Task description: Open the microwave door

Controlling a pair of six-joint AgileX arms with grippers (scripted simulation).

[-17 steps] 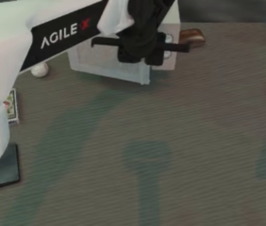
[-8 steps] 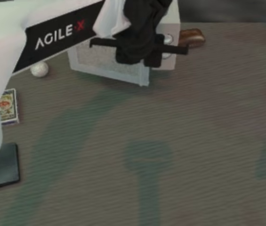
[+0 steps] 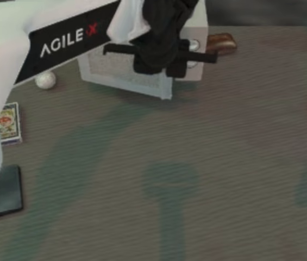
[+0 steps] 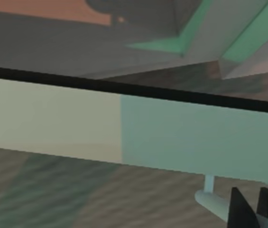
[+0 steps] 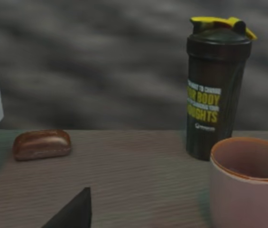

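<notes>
At the table's far edge, the left gripper (image 3: 177,68) hangs over the microwave door (image 3: 123,73), its closure hidden from me, so it should pull the door's free edge in a smooth arc.

Left arm (image 3: 61,43) seemingly shifted left, card box (image 3: 9,123) now more in view.

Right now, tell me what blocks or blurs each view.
Top view: the left arm covers much of the microwave and the door. Left wrist view: so close that soft pale surfaces fill the picture. Right wrist view: bottle readable, backdrop soft, cup cut off at the edge.
</notes>
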